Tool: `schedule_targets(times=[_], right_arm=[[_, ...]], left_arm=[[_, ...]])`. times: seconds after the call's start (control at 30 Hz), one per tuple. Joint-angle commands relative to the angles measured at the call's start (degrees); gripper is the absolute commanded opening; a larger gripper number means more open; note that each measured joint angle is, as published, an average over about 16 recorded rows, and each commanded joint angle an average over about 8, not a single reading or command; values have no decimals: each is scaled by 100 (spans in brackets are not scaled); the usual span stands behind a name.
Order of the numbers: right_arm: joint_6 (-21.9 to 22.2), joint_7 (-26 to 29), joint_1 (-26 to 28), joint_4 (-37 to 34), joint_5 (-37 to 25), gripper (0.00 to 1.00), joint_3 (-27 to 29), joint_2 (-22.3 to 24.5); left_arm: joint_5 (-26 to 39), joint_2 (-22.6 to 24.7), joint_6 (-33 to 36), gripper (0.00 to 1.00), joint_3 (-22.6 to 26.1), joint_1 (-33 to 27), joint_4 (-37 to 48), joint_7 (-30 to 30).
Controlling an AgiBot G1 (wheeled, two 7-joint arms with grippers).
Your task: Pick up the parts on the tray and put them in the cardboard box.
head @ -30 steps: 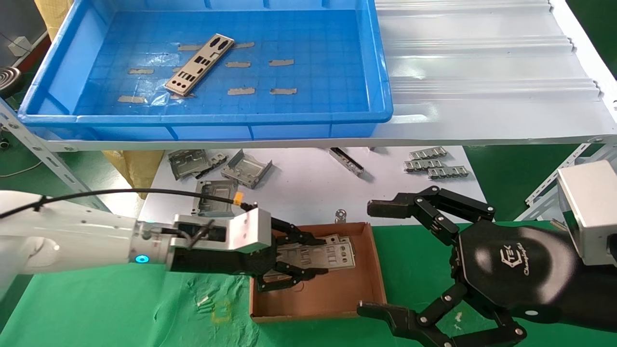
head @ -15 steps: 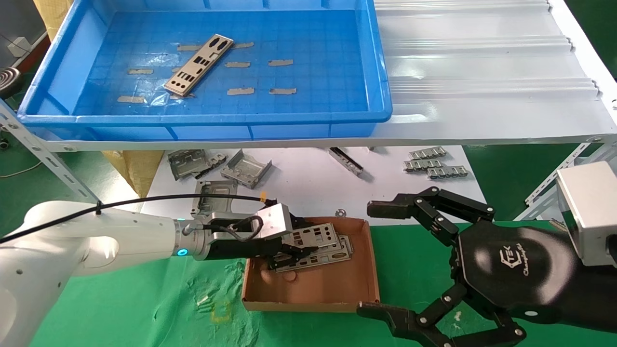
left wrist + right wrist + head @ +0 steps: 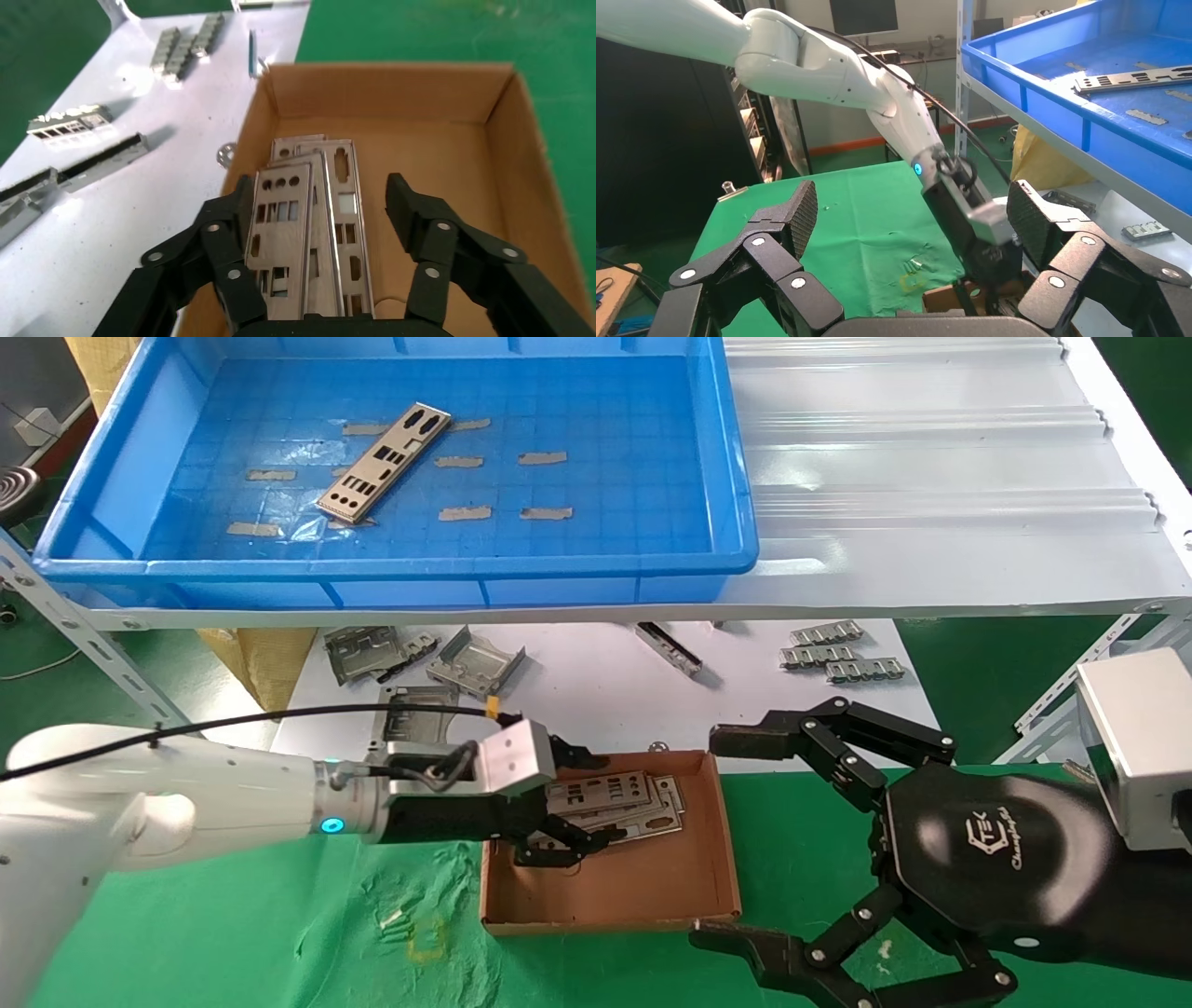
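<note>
One punched silver part (image 3: 385,460) lies slanted on the floor of the blue tray (image 3: 577,563) on the shelf. Several more parts (image 3: 619,800) are stacked in the brown cardboard box (image 3: 652,896) on the green cloth. My left gripper (image 3: 589,798) reaches into the box from the left and is open. In the left wrist view the parts (image 3: 309,225) lie between the spread jaws of the left gripper (image 3: 320,189), and the top part's edge sits against one finger. My right gripper (image 3: 712,836) hovers open just right of the box, holding nothing.
Folded grey brackets (image 3: 475,663) and comb-like strips (image 3: 843,658) lie on the white table behind the box, with a small washer (image 3: 659,747) near its rear rim. A white corrugated sheet (image 3: 931,477) covers the shelf right of the tray.
The left gripper, earlier closed round a part over the box, now stands open with that part lying on the stack. The box slid a little. The right arm stayed still.
</note>
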Motion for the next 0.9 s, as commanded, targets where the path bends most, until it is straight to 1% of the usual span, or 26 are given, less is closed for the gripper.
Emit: schedule_targets(times=[0.03, 0.27, 0.37, 0.47, 0.67, 0.9], right_arm=[[0, 0, 0, 0, 0, 100, 0, 0], [1, 0, -1, -1, 0, 100, 0, 0], [1, 0, -1, -1, 1, 100, 1, 0], [2, -1, -1, -2, 1, 100, 1, 0], [2, 0, -1, -1, 0, 100, 1, 0], [2, -1, -1, -2, 0, 100, 0, 0]], left_arm=[[-36, -52, 160, 100, -19, -28, 34, -31], [-358, -448, 1316, 100, -216, -61, 94, -250], [-438, -537, 1564, 100, -264, -56, 110, -289], [-475, -575, 1674, 100, -286, -52, 119, -300], [-446, -545, 1526, 100, -277, -34, 71, -309], [-565, -806, 1475, 100, -478, 186, -474, -628]])
